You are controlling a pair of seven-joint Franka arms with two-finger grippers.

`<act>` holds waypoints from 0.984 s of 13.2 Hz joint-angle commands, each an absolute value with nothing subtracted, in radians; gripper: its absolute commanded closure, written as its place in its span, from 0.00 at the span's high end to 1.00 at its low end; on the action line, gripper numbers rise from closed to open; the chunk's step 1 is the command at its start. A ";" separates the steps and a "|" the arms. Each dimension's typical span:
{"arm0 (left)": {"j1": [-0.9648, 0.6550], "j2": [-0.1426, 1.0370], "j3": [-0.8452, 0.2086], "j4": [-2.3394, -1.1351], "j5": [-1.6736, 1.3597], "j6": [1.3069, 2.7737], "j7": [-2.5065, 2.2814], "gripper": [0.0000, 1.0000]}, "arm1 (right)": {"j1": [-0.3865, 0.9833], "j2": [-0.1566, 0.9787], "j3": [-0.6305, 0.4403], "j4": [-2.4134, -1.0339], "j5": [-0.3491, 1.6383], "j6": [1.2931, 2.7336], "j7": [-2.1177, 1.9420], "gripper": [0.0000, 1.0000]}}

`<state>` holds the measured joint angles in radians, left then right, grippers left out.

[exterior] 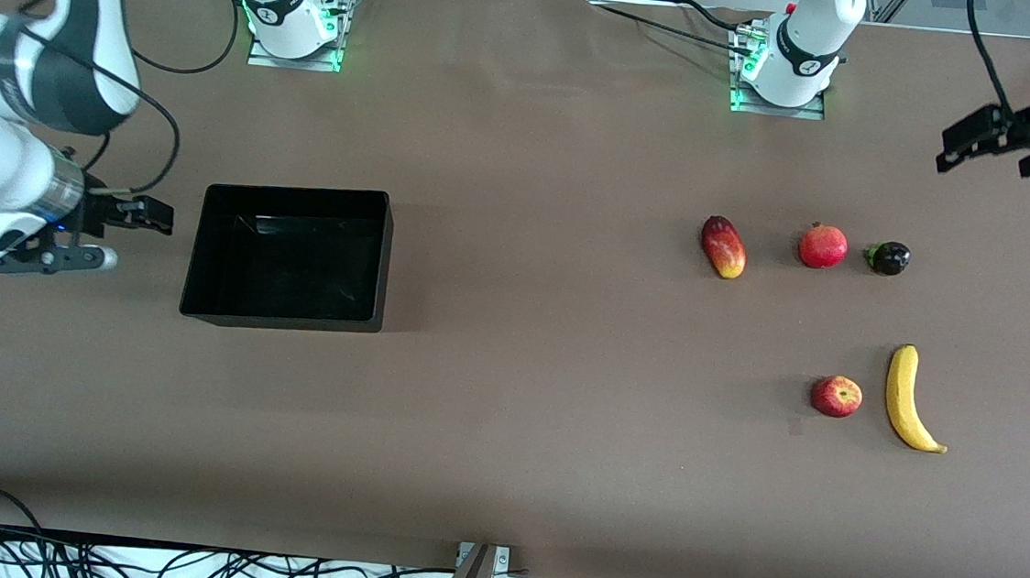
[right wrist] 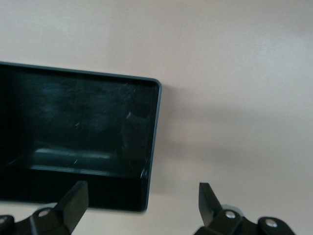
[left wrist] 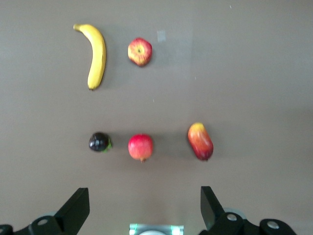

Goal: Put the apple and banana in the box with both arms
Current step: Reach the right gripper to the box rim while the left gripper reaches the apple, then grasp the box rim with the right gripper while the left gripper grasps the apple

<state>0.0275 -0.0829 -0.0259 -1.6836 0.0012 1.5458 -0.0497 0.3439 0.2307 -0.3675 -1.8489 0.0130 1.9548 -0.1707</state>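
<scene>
The apple [exterior: 836, 396] and the banana [exterior: 909, 398] lie side by side on the table at the left arm's end, nearer to the front camera than the other fruits. Both show in the left wrist view, the apple [left wrist: 140, 51] and the banana [left wrist: 97, 56]. The black box [exterior: 283, 319] stands empty toward the right arm's end. My left gripper [exterior: 949, 149] is open and empty, up over the table edge at its end. My right gripper [exterior: 158, 215] is open and empty beside the box, whose corner rim [right wrist: 154, 122] shows in the right wrist view.
A mango [exterior: 723, 247], a pomegranate [exterior: 823, 246] and a small dark fruit [exterior: 889, 258] lie in a row, farther from the front camera than the apple. Bare brown table lies between the box and the fruits. Cables run along the near table edge.
</scene>
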 commanded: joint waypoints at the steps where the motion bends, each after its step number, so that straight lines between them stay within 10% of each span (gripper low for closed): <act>1: 0.049 0.070 -0.017 -1.677 0.020 1.701 -0.020 1.00 | 0.341 0.230 -0.370 -2.029 0.012 2.162 -0.153 1.00; 8: 0.074 0.429 -0.008 -1.672 0.020 2.169 -0.020 1.00 | 0.330 0.284 -0.371 -2.290 0.080 2.480 -0.158 0.93; 13: 0.075 0.570 -0.006 -1.684 0.020 2.391 -0.034 1.00 | 0.330 0.285 -0.371 -2.307 0.080 2.488 -0.167 0.00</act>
<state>0.0762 0.5328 -0.0077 -1.6968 0.0015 2.3435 -0.0361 0.3322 0.2987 -0.3723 -2.2938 0.0686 2.4736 -0.1595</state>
